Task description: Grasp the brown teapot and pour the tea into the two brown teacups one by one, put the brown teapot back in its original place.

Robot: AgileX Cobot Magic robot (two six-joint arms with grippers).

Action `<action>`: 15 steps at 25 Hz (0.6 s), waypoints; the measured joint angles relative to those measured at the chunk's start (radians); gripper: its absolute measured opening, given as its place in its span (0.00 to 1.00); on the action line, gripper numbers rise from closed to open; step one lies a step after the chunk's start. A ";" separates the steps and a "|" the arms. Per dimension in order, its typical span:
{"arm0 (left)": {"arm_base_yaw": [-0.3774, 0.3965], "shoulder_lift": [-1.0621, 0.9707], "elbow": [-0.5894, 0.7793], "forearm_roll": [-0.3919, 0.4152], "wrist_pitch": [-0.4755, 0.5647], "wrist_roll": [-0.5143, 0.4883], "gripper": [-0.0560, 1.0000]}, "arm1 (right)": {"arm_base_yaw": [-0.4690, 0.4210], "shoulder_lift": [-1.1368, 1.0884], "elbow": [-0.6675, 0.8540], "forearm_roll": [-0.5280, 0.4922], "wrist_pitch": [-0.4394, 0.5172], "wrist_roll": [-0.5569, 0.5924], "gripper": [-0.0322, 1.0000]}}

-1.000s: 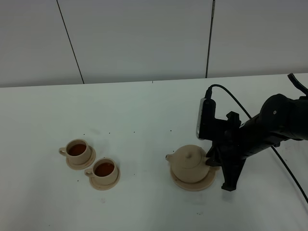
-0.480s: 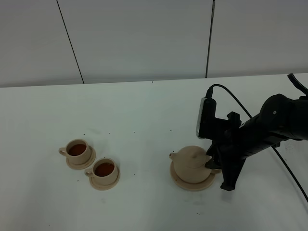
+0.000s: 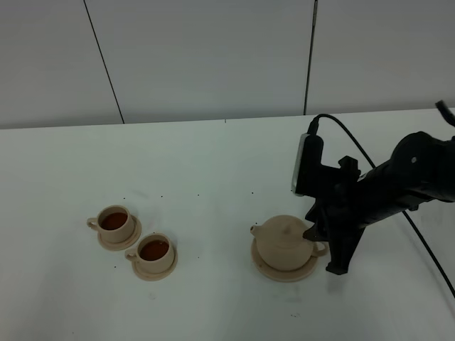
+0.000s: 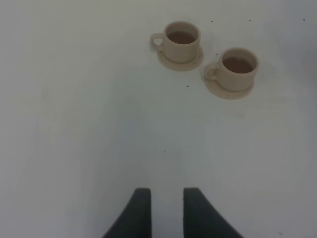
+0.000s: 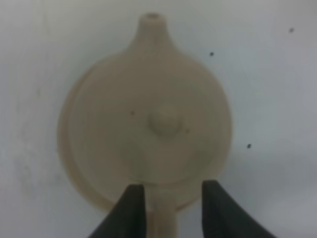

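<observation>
The brown teapot point(image 3: 283, 241) stands upright on the wide saucer point(image 3: 274, 271), its original place, spout to the left. In the right wrist view the teapot point(image 5: 148, 124) is seen from above. My right gripper point(image 3: 324, 247) point(image 5: 173, 210) is open, its fingers on either side of the loop handle point(image 5: 161, 215) with a gap showing. The two brown teacups point(image 3: 116, 222) point(image 3: 154, 251) stand on their saucers at the left, both holding dark tea. The left wrist view shows them too point(image 4: 182, 38) point(image 4: 237, 67). My left gripper point(image 4: 167, 198) is empty, well short of them, jaws close together.
The white table point(image 3: 213, 170) ends at a pale panelled wall behind. The right arm's black cable point(image 3: 419, 238) loops over the table at the right. The cups sit close together, their saucers point(image 3: 106, 241) point(image 3: 160, 271) almost touching.
The teapot has settled level on its saucer, slightly to the right. The right gripper has loosened around the handle and drawn back a little to the right. The cups have not moved.
</observation>
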State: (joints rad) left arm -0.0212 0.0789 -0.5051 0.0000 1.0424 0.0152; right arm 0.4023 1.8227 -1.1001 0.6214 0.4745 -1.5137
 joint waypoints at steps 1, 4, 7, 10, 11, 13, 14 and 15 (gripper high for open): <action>0.000 0.000 0.000 0.000 0.000 0.000 0.27 | -0.003 -0.009 0.000 0.000 0.003 0.007 0.30; 0.000 0.000 0.000 0.000 0.000 0.000 0.27 | -0.006 -0.040 0.000 -0.007 0.012 0.038 0.30; 0.000 0.000 0.000 0.000 0.000 0.000 0.27 | -0.006 -0.081 0.000 -0.014 0.013 0.074 0.30; 0.000 0.000 0.000 0.000 0.000 0.000 0.27 | -0.006 -0.127 0.000 -0.016 0.011 0.125 0.30; 0.000 0.000 0.000 0.000 0.000 0.000 0.27 | -0.006 -0.143 0.000 -0.018 0.006 0.143 0.30; 0.000 0.000 0.000 0.000 0.000 0.000 0.27 | -0.006 -0.173 0.000 -0.019 -0.003 0.174 0.30; 0.000 0.000 0.000 0.000 0.000 0.000 0.27 | -0.006 -0.189 0.000 -0.017 -0.010 0.187 0.30; 0.000 0.000 0.000 0.000 0.000 0.000 0.27 | -0.006 -0.203 0.002 -0.012 -0.019 0.199 0.30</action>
State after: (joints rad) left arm -0.0212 0.0789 -0.5051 0.0000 1.0424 0.0152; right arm 0.3962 1.6194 -1.0982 0.6092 0.4550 -1.3142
